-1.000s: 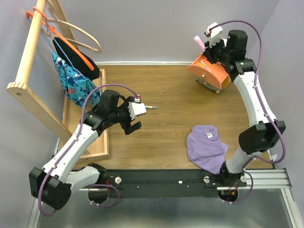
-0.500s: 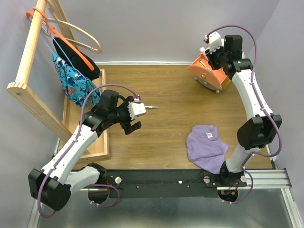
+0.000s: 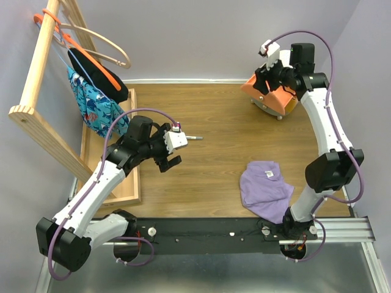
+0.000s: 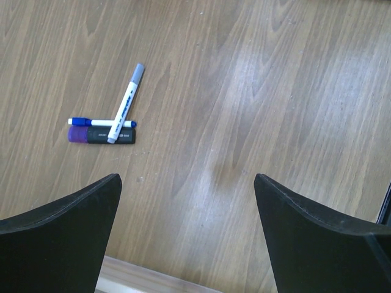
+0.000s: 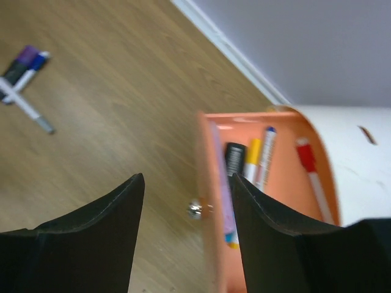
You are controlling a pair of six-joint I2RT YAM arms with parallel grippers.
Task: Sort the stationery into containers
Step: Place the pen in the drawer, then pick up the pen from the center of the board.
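Observation:
The orange drawer (image 3: 269, 93) of the cream drawer unit (image 5: 360, 152) stands open at the back right. In it lie a pink bar (image 5: 220, 177), a black item (image 5: 234, 159), a yellow marker (image 5: 252, 160), a white marker (image 5: 264, 155) and a red-capped pen (image 5: 311, 174). My right gripper (image 3: 263, 81) is open and empty over the drawer's front wall and knob (image 5: 194, 209). My left gripper (image 3: 169, 162) is open and empty above the table. A white-blue marker (image 4: 125, 104), a blue pen (image 4: 98, 122) and a purple-black marker (image 4: 101, 135) lie crossed on the table ahead of it.
A purple cloth (image 3: 266, 189) lies at the front right. A long wooden tray (image 3: 122, 186) runs along the left edge, under a wooden rack (image 3: 36, 79) with hangers and clothes. A yellow drawer (image 3: 292, 105) shows under the orange one.
My right gripper came down from above the unit with the pink bar and let it go into the orange drawer; its jaws are now open. The left arm has barely moved.

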